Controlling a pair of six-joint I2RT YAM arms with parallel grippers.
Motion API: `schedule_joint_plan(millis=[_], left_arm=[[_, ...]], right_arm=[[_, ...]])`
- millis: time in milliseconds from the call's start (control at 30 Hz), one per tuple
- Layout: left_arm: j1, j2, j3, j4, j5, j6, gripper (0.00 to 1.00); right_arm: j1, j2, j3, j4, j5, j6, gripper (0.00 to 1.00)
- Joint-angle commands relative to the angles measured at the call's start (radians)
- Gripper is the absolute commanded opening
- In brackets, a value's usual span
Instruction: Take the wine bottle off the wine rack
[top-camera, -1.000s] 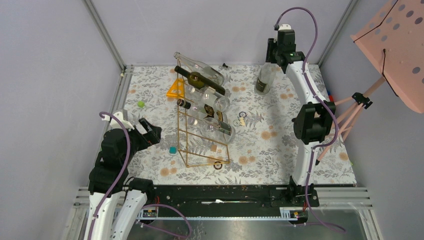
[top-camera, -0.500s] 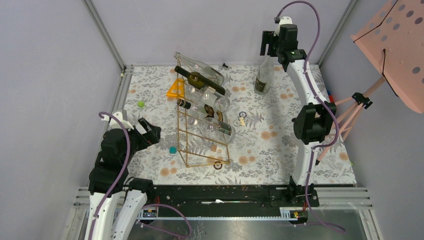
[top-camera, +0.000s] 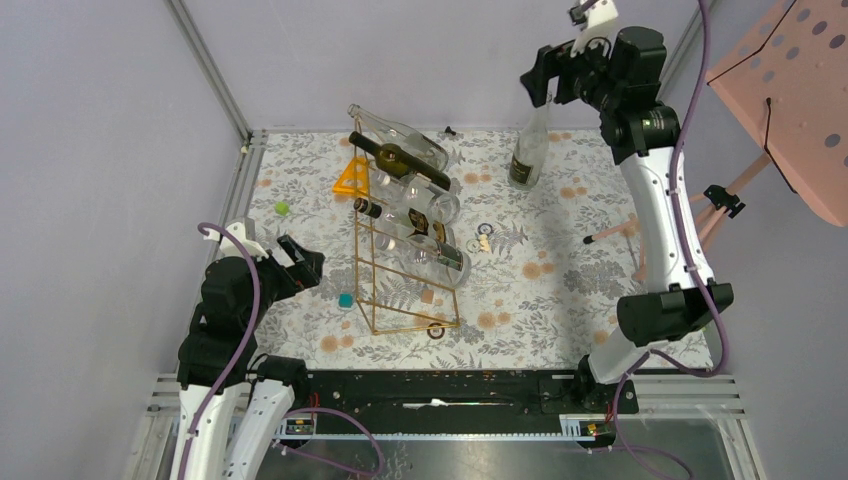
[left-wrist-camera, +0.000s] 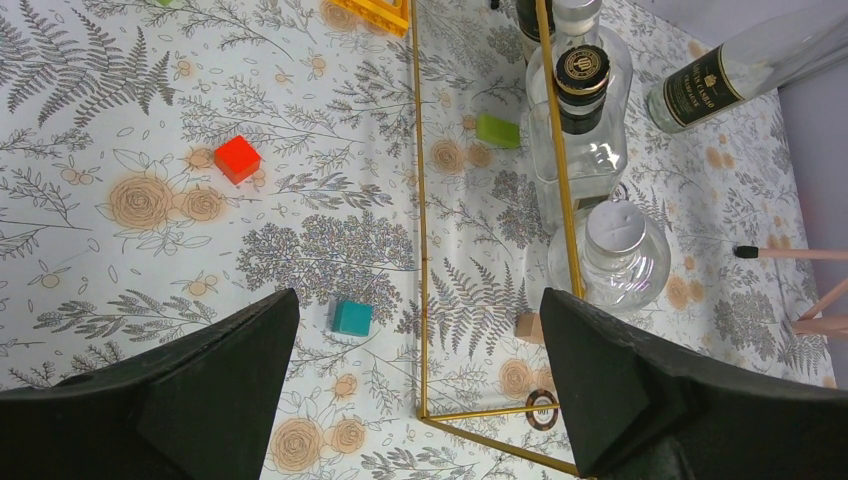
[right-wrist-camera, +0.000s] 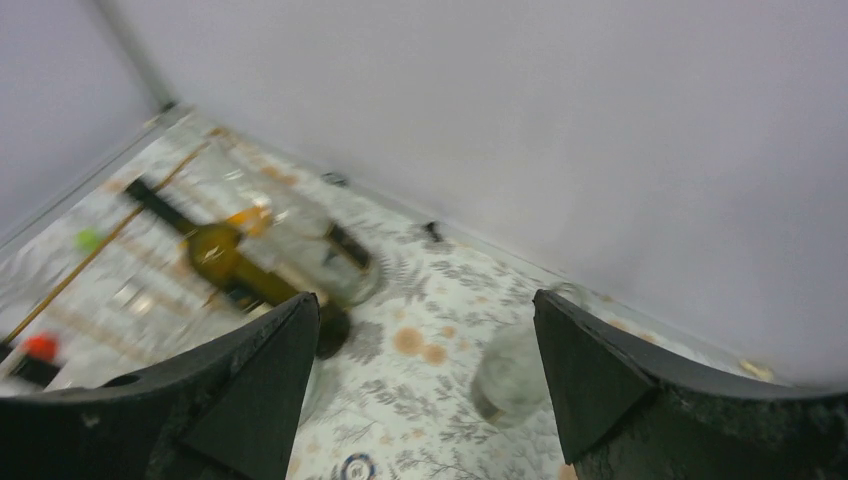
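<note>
Beneath the spread, empty right gripper (right-wrist-camera: 425, 300), a wine bottle (top-camera: 527, 150) stands upright, apparently parked clear of the wine rack (top-camera: 358, 262).

Lighting even and bright, shadows soft; right wrist view motion-blurred throughout, left wrist view sharp, overhead clear.

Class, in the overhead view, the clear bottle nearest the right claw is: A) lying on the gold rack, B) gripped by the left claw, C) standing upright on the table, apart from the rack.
C: the clear bottle stands on the table, apart from the wine rack, under the open right claw.
</note>
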Motion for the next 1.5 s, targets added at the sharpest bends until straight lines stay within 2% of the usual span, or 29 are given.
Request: schedule_joint_plan(millis=[0, 100, 167, 300, 367, 467, 900, 1467], left_arm=[[0.011, 0.018, -0.006, 0.057, 0.025, 0.018, 0.99], [0.013, 0.014, -0.006, 0.057, 0.023, 0.017, 0.99], [0.013, 0.011, -0.008, 0.057, 0.02, 0.016, 0.99], [0.013, 0.009, -0.008, 0.056, 0.019, 0.017, 0.99], [0.013, 0.009, -0.008, 0.056, 0.019, 0.016, 0.99], [0.014, 0.01, -0.008, 0.056, 0.022, 0.017, 0.99], [0.019, -0.004, -0.008, 0.056, 0.016, 0.015, 0.99], [0.022, -0.008, -0.007, 0.057, 0.014, 0.015, 0.99]], right_arm=[[0.123, -0.049, -0.017, -0.197, -0.317, -0.216, 0.85], [0.245, -0.078, -0.073, -0.299, -0.321, -0.384, 0.86], [0.306, -0.095, -0.128, -0.312, -0.353, -0.426, 0.86], [0.379, -0.142, -0.3, -0.232, -0.478, -0.446, 0.85], [0.418, -0.16, -0.394, -0.164, -0.501, -0.446, 0.85], [0.471, -0.154, -0.444, -0.125, -0.506, -0.452, 0.84], [0.595, -0.007, -0.425, -0.103, -0.54, -0.562, 0.8], [0.623, 0.174, -0.331, -0.093, -0.485, -0.554, 0.76]])
